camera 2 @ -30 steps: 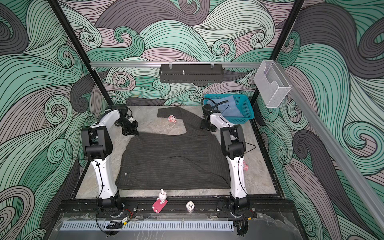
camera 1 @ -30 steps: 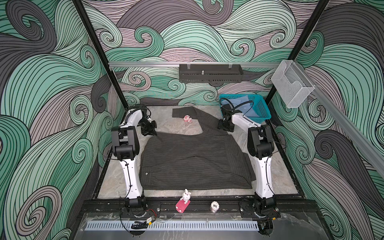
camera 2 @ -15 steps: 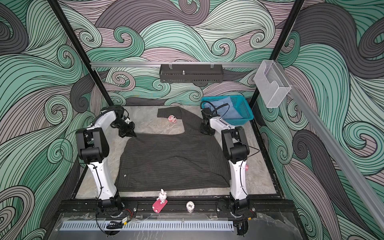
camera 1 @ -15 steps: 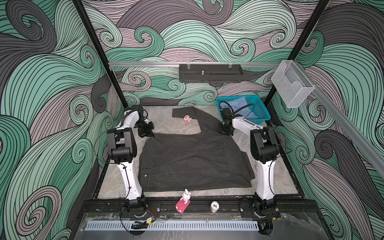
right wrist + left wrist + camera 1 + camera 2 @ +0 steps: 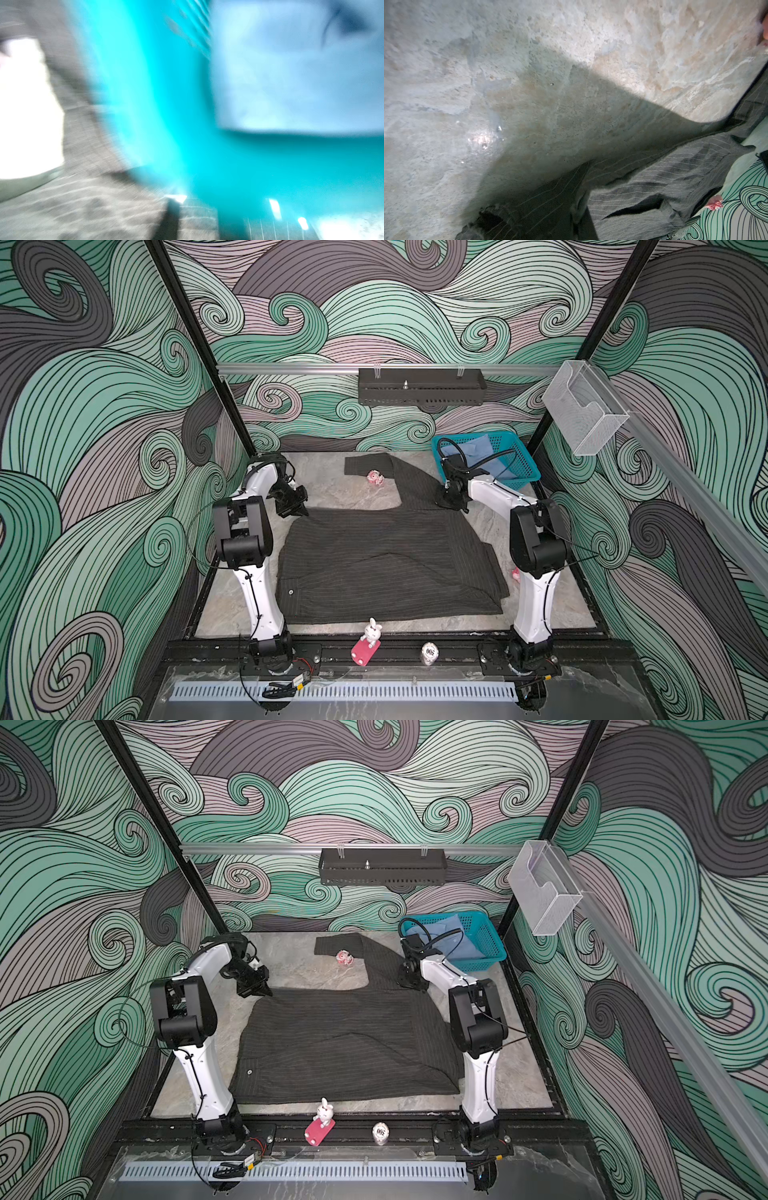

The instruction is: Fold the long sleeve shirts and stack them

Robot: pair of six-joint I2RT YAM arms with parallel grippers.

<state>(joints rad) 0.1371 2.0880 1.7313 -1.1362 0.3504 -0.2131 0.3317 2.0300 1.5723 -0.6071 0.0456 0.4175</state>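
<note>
The dark pinstriped shirt (image 5: 386,564) lies spread across the middle of the table (image 5: 336,493), with its hem close to the near edge. Left end effector (image 5: 298,512): clamped on the shirt's raised far-left corner. Right end effector (image 5: 452,505): over the sleeve root; whether it is apart or together cannot be told. The light blue shirt (image 5: 478,450) lies in the teal basket (image 5: 524,472) at the far-right corner. Bare table shows along the right edge and at the far-left corner.

Dk shirt (image 5: 386,568) spread out; lt-blue shirt (image 5: 478,445) in basket (image 5: 521,481).
</note>
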